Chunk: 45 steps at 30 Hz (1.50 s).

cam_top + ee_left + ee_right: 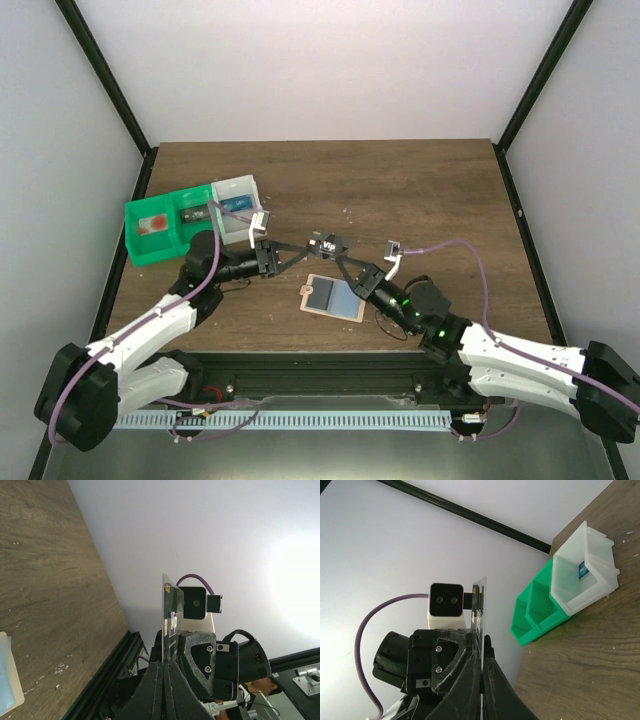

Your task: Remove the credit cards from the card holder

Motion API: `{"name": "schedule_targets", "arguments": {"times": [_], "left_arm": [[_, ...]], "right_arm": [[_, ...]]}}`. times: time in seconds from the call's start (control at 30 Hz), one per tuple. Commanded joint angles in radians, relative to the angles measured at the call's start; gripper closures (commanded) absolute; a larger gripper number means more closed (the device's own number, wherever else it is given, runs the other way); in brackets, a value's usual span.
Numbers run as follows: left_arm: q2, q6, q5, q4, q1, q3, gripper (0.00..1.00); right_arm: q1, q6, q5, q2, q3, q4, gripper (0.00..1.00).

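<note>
black thin rectangular credit card with white print (328, 242), up in the air over the dark brown wooden tabletop (420, 200) and pinched from both sides at once. left tool (312, 245) squeezed fully closed on one end of it, right tool (339, 256) squeezed fully closed on the opposite end, fingertips of the two nearly meeting. looks edge-on from both wrist views, standing upright out of the closed fingers, with the other arm's tool right behind it.

flat tan rectangular card holder with a blue panel (334, 298) lying on the tabletop just beneath and nearer the arm bases than the raised card, between the two arms, blue side up. clear of the card and of both tools. can't tell if any more cards sit inside it.

green plastic bin (160, 228) off at the far left of the tabletop, white translucent plastic bin (236, 206) right up against its right side. something small and blue in the white one, too small to make out.
</note>
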<state>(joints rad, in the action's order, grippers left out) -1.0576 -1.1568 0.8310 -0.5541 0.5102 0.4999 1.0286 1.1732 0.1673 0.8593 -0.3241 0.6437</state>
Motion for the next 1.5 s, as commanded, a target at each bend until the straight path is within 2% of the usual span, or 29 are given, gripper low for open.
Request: {"name": "schedule_targets", "arguments": {"times": [0.0, 0.23, 0.37, 0.43, 0.47, 0.6, 0.67, 0.83, 1.03, 1.2, 1.3, 1.47], "left_arm": [[0.028, 0.015, -0.012, -0.023, 0.004, -0.019, 1.00], [0.046, 0.040, -0.044, 0.010, 0.001, -0.016, 1.00], [0.049, 0.132, -0.093, 0.164, -0.002, 0.038, 1.00], [0.052, 0.178, -0.112, 0.220, -0.005, 0.068, 1.00], [0.052, 0.200, -0.125, 0.257, -0.008, 0.085, 1.00], [0.028, 0.313, -0.245, 0.503, -0.030, 0.188, 1.00], [0.009, 0.349, -0.254, 0.564, -0.059, 0.222, 1.00], [-0.004, 0.381, -0.231, 0.614, -0.188, 0.247, 1.00], [-0.066, 0.447, -0.141, 0.718, -0.421, 0.279, 1.00], [-0.126, 0.473, -0.108, 0.728, -0.609, 0.270, 1.00], [-0.171, 0.567, -0.212, 0.799, -0.671, 0.316, 1.00], [-0.240, 0.627, -0.275, 0.826, -0.768, 0.379, 1.00]], "right_arm": [[-0.001, 0.023, -0.010, -0.016, 0.024, 0.004, 0.90], [-0.002, -0.005, 0.047, -0.114, 0.045, -0.118, 0.31], [-0.001, -0.040, 0.065, -0.177, 0.061, -0.166, 0.16], [-0.002, -0.060, 0.065, -0.197, 0.063, -0.187, 0.03], [-0.002, -0.075, 0.063, -0.203, 0.065, -0.195, 0.01], [-0.002, -0.157, 0.082, -0.203, 0.044, -0.282, 0.00], [-0.002, -0.189, 0.099, -0.205, 0.031, -0.330, 0.00], [-0.002, -0.239, 0.138, -0.235, 0.021, -0.402, 0.00], [-0.002, -0.248, 0.160, -0.302, 0.048, -0.443, 0.00], [-0.003, -0.286, 0.194, -0.378, 0.059, -0.489, 0.00], [-0.002, -0.319, 0.214, -0.419, 0.063, -0.497, 0.00], [-0.002, -0.368, 0.221, -0.459, 0.055, -0.503, 0.00]]}}
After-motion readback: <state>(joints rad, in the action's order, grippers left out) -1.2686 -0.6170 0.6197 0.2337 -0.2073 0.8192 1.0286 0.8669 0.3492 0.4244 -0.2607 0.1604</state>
